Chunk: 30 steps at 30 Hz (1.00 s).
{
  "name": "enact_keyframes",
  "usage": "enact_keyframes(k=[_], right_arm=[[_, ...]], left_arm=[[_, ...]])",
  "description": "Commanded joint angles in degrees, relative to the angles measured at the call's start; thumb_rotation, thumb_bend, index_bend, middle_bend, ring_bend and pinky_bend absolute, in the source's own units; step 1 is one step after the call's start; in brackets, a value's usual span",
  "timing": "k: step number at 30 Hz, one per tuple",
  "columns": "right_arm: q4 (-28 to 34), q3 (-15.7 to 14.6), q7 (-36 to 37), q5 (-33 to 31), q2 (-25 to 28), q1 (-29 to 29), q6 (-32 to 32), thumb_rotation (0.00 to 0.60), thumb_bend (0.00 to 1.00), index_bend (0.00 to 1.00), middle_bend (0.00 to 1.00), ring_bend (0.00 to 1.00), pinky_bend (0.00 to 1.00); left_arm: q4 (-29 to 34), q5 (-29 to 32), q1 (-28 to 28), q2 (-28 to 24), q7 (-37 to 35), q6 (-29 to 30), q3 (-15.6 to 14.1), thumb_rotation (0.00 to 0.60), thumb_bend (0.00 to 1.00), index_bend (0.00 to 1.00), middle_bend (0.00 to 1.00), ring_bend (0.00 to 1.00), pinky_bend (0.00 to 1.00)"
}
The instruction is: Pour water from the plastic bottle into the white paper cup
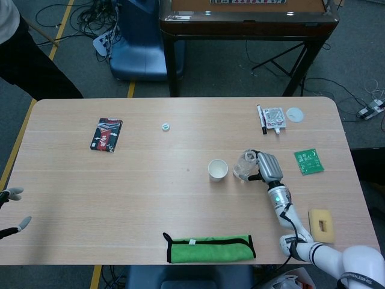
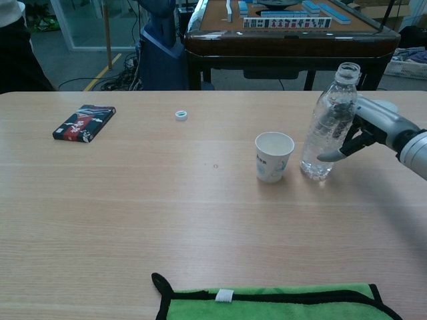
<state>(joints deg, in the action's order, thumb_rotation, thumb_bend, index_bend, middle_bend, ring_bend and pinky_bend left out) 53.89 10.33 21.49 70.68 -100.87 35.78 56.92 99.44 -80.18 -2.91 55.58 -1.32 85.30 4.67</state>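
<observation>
The clear plastic bottle (image 2: 328,127) has no cap and stands almost upright just right of the white paper cup (image 2: 273,156), its neck leaning slightly right and its base at the table. My right hand (image 2: 373,127) grips its body from the right, thumb in front. In the head view the bottle (image 1: 245,164) and right hand (image 1: 267,167) sit beside the cup (image 1: 218,170). Whether the cup holds water cannot be made out. My left hand (image 1: 9,194) shows only at the far left edge, fingers apart and holding nothing.
A small bottle cap (image 1: 165,126) and a dark booklet (image 1: 106,134) lie on the far left part of the table. A green cloth (image 1: 209,248) lies at the near edge. A green packet (image 1: 308,161), a yellow sponge (image 1: 320,224), a pen and sachets (image 1: 274,117) lie to the right.
</observation>
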Motion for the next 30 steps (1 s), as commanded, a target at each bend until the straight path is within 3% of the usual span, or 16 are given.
enact_keyframes(k=[1, 4, 12, 17, 24, 30], right_arm=[[-0.3, -0.2, 0.9, 0.8, 0.1, -0.1, -0.9, 0.600, 0.32, 0.60, 0.51, 0.38, 0.47], [-0.5, -0.5, 1.7, 1.6, 0.4, -0.2, -2.0, 0.600, 0.30, 0.55, 0.47, 0.35, 0.46], [0.1, -1.0, 1.8, 2.6, 1.9, -0.2, -4.6, 0.600, 0.02, 0.26, 0.29, 0.21, 0.40], [1.1, -1.2, 0.7, 2.7, 3.1, -0.4, -5.8, 0.600, 0.00, 0.13, 0.18, 0.13, 0.34], [4.4, -0.7, -1.9, 2.3, 5.9, -1.1, -5.4, 0.600, 0.00, 0.08, 0.14, 0.09, 0.32], [11.8, -0.3, -8.7, 0.3, 11.1, -2.3, -4.9, 0.600, 0.00, 0.08, 0.14, 0.09, 0.32]], left_arm=[[0.0, 0.0, 0.0, 0.0, 0.1, 0.0, 0.0, 0.600, 0.14, 0.31, 0.40, 0.36, 0.68], [0.0, 0.1, 0.0, 0.0, 0.2, 0.0, 0.0, 0.600, 0.14, 0.31, 0.40, 0.36, 0.68], [0.1, 0.1, -0.1, 0.1, 0.5, -0.1, -0.1, 0.600, 0.14, 0.31, 0.40, 0.36, 0.68], [0.1, 0.1, 0.0, 0.1, 0.4, 0.0, -0.1, 0.600, 0.14, 0.31, 0.40, 0.36, 0.68], [0.1, 0.2, -0.1, 0.1, 0.6, 0.0, 0.0, 0.600, 0.14, 0.31, 0.40, 0.36, 0.68], [0.1, 0.2, -0.1, 0.2, 0.9, -0.2, -0.1, 0.600, 0.14, 0.31, 0.40, 0.36, 0.68]])
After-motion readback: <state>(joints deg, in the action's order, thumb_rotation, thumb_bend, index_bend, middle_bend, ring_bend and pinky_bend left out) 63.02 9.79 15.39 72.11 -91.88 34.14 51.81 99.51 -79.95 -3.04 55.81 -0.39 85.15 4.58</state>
